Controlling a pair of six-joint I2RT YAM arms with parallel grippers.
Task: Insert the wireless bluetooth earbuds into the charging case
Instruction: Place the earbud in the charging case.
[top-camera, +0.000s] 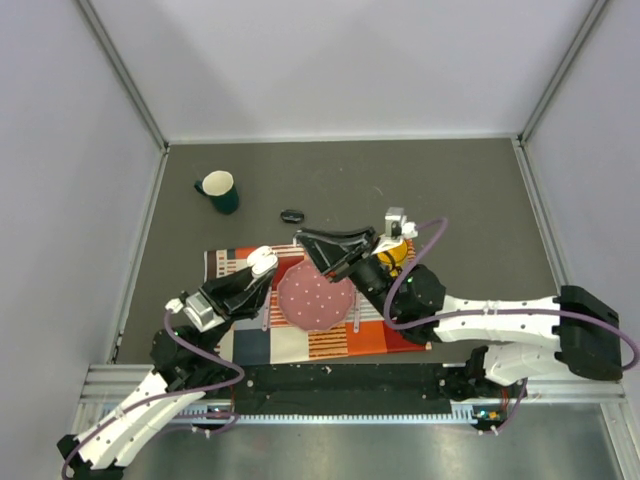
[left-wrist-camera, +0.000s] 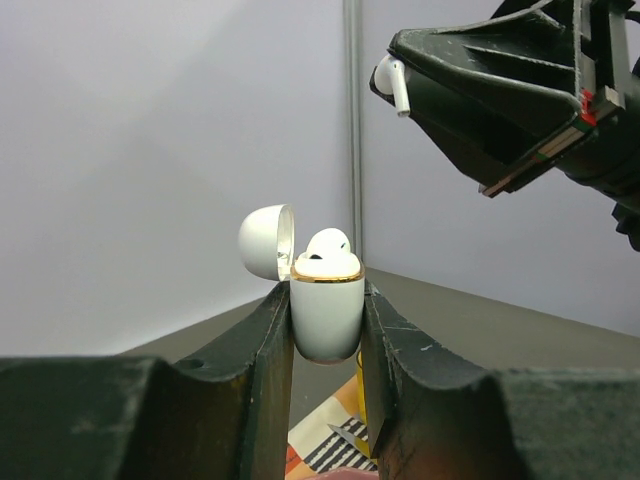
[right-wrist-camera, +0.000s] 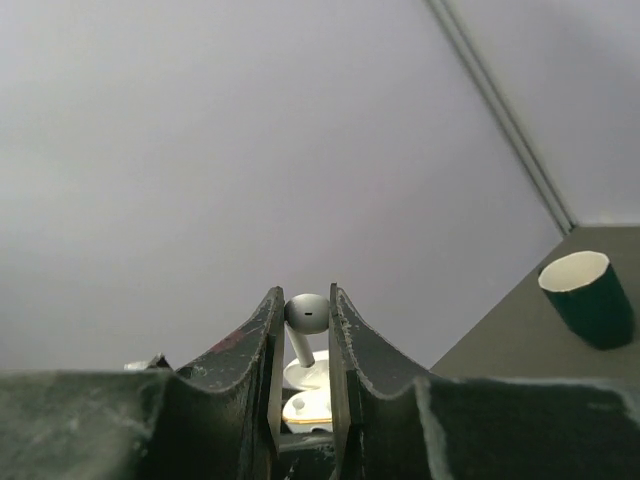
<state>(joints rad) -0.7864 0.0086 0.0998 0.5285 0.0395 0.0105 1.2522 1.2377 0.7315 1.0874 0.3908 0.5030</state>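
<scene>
- gripping the charging case (left-wrist-camera: 327, 320) by its two sides, the left fingers (left-wrist-camera: 262, 350) are closed tight on it and hold it upright, clear of the table (top-camera: 450, 190).
- the case's lid (left-wrist-camera: 265, 240) is flipped open to the left in the left wrist view, with a gold rim showing around the mouth.
- a first earbud (left-wrist-camera: 328, 248) sits in the case, its rounded white head poking above the rim.
- the right fingers (right-wrist-camera: 255, 350) are nearly closed, pinching the second earbud (right-wrist-camera: 305, 313) between their tips, head up and stem pointing down.
- in the left wrist view, this second earbud sits up and to the right of the open case, apart from it and not touching.
- in the right wrist view, the open case shows below the held earbud, between the two fingers.
- from above, both pairs of fingers meet over a patchwork placemat (top-camera: 330, 345), beside a pink dotted plate (top-camera: 315, 298) lying on it.
- a dark green mug (top-camera: 219, 190) stands on the table at the far left, well apart from the arms.
- a small black oval object (top-camera: 291, 216) lies on the table between the mug and the right arm's fingers, just past the mat's far edge.
</scene>
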